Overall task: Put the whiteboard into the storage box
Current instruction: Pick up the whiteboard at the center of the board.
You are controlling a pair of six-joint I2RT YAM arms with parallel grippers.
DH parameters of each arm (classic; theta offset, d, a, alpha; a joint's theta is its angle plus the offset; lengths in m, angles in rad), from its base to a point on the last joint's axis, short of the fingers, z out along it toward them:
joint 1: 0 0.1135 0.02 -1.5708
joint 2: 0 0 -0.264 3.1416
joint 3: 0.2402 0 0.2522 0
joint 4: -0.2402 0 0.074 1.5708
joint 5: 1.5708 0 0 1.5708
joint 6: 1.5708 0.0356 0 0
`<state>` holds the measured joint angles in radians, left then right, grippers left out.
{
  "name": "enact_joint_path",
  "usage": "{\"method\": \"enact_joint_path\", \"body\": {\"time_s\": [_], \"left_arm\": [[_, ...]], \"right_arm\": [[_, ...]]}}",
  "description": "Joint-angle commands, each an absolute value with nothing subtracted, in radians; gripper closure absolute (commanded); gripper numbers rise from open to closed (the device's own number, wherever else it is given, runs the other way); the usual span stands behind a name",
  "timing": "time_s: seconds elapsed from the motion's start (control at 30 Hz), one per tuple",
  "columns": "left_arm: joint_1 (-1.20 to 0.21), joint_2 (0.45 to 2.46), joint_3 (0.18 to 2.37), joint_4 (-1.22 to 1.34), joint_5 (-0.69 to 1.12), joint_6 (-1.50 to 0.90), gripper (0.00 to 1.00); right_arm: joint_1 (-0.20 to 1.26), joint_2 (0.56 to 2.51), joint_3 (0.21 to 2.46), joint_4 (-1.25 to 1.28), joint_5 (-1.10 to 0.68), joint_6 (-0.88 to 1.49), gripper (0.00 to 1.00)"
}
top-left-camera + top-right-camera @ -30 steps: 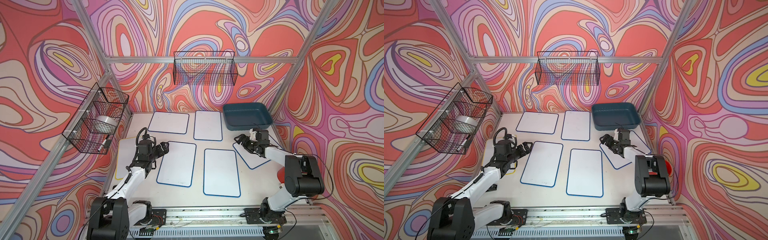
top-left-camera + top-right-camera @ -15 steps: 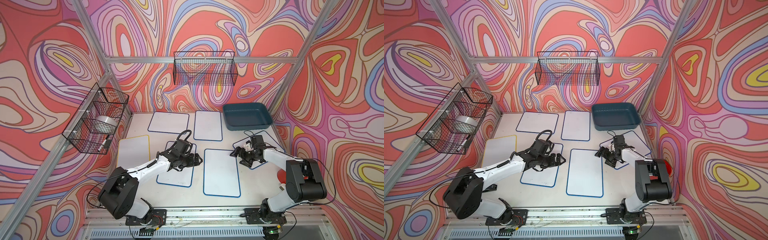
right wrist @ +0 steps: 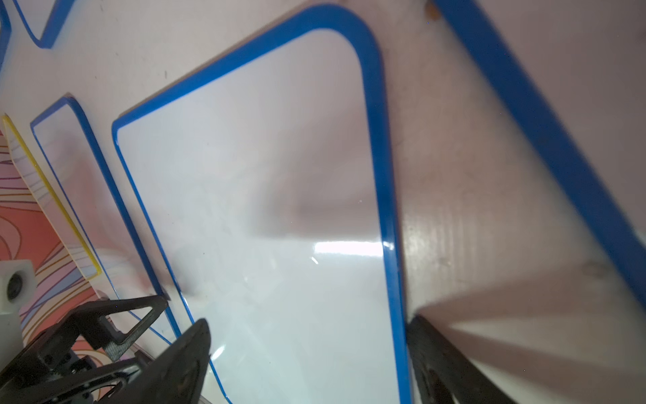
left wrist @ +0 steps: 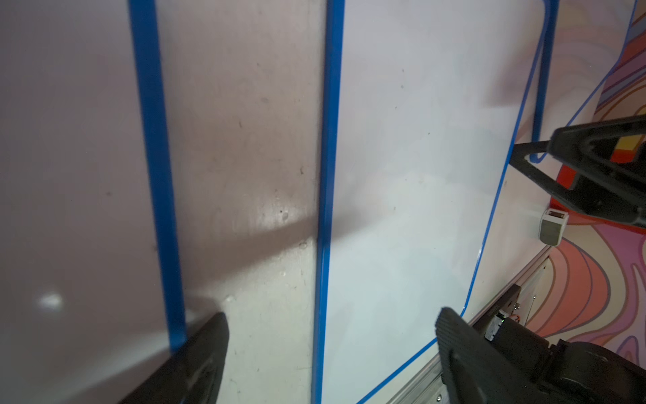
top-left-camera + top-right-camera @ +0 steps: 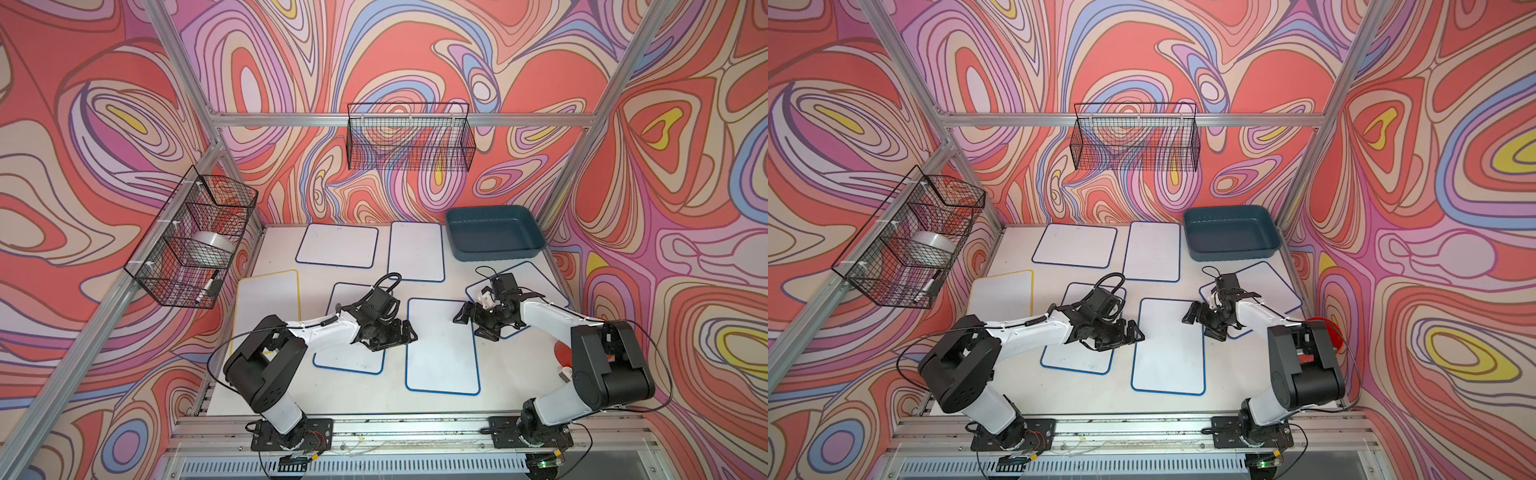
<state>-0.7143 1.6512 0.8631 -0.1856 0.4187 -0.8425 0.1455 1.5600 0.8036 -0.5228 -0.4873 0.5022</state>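
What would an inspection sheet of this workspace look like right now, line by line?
Surface: white table, largely covered.
Job's things: six whiteboards flat, five blue-edged, one yellow-edged; storage box empty, back right.
Clutter: red cup by the right arm.
Hands: left hand and right hand open, empty, flanking the centre whiteboard.
Cables: black loop above the left wrist.
Surroundings: two wire baskets on patterned walls.

High stereo pair — wrists seemingly close
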Motion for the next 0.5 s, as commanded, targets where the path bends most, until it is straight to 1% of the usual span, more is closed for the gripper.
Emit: {"method": "enact_joint_path", "body": {"time_s": [0.0, 0.13, 0.33, 0.47], "left_arm": [[-0.727, 1.689, 0.866, -0.163, 0.451, -0.861, 0.11], [-0.729, 1.723, 0.883, -0.163, 0.463, -0.853, 0.11], [-0.729, 1.749, 0.89, -0.147, 0.49, -0.858, 0.11], [-0.729, 1.777, 0.91, -0.141, 0.497, -0.85, 0.11]], "right_arm": [[0.183, 1.649, 0.784, -0.569, -0.492, 0.489, 0.1], [0.187, 1.665, 0.792, -0.549, -0.504, 0.484, 0.1], [0.188, 1.706, 0.802, -0.523, -0.626, 0.481, 0.1], [0.189, 1.702, 0.811, -0.54, -0.657, 0.454, 0.1]]}}
